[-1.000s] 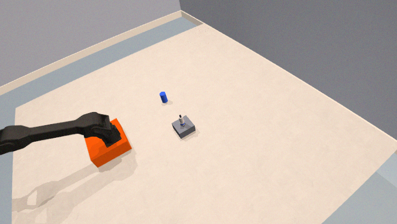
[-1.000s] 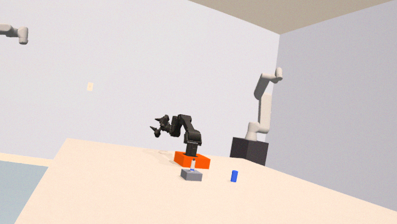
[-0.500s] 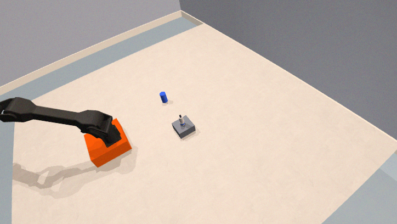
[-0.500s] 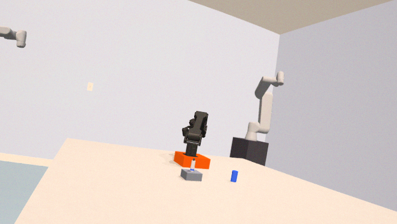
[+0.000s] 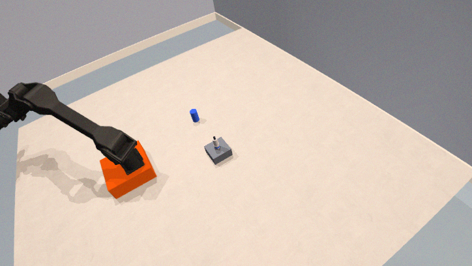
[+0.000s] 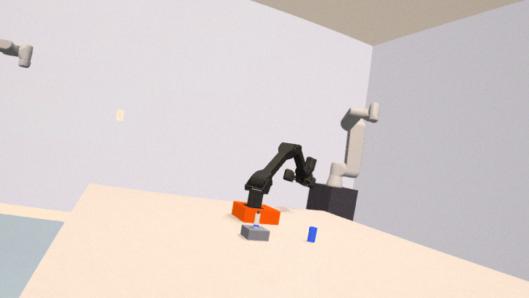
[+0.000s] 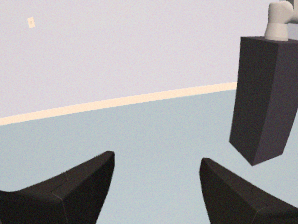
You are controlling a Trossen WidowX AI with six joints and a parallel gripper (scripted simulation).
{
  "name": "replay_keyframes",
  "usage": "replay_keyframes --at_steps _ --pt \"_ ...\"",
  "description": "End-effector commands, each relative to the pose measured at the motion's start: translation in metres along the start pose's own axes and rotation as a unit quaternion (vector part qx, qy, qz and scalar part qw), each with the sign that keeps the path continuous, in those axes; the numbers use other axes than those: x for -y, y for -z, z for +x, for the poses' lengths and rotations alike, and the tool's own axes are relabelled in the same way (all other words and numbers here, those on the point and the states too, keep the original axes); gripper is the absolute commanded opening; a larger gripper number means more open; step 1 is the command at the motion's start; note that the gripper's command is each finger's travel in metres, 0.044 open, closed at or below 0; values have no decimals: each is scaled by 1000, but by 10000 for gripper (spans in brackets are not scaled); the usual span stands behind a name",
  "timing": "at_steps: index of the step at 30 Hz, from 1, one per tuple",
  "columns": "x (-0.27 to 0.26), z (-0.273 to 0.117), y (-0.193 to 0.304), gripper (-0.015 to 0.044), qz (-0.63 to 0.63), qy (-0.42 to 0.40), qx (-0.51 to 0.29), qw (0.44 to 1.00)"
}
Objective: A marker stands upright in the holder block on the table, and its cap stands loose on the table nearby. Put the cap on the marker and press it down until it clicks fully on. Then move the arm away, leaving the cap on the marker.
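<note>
The blue cap [image 5: 194, 115] [image 6: 312, 234] stands upright on the table, apart from the holder. The white marker [image 5: 215, 142] [image 6: 257, 219] stands upright in the grey holder block [image 5: 220, 156] [image 6: 255, 234], its dark tip up and bare, with a blue band low on its body. My gripper [image 7: 157, 161] is open and empty, its black fingers well apart in the wrist view. It is turned away from the cap and marker, off on the far side of my base in the exterior view. It is outside the top view.
The orange base block [image 5: 132, 184] [image 6: 272, 216] carries my arm, behind the holder in the exterior view. A dark pedestal [image 6: 329, 199] [image 7: 255, 100] with a pale arm [image 6: 355, 147] stands beyond the table. Part of another pale arm [image 6: 25, 55] shows at upper left.
</note>
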State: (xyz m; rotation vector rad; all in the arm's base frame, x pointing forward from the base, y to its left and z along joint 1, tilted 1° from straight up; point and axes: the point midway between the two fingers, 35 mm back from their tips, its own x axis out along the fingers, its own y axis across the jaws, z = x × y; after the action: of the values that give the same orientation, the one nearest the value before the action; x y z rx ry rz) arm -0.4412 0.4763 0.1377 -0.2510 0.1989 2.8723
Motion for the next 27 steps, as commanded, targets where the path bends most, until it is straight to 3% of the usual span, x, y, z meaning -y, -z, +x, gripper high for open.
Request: replay_keyframes --at_steps 1,7,14,27 --pt "45 -40 1 241 69 60 -14 996" --pt "117 -124 14 241 199 170 -29 965" --pt "177 -238 36 241 346 298 -23 889" --pt "199 -467 92 241 586 493 51 641"
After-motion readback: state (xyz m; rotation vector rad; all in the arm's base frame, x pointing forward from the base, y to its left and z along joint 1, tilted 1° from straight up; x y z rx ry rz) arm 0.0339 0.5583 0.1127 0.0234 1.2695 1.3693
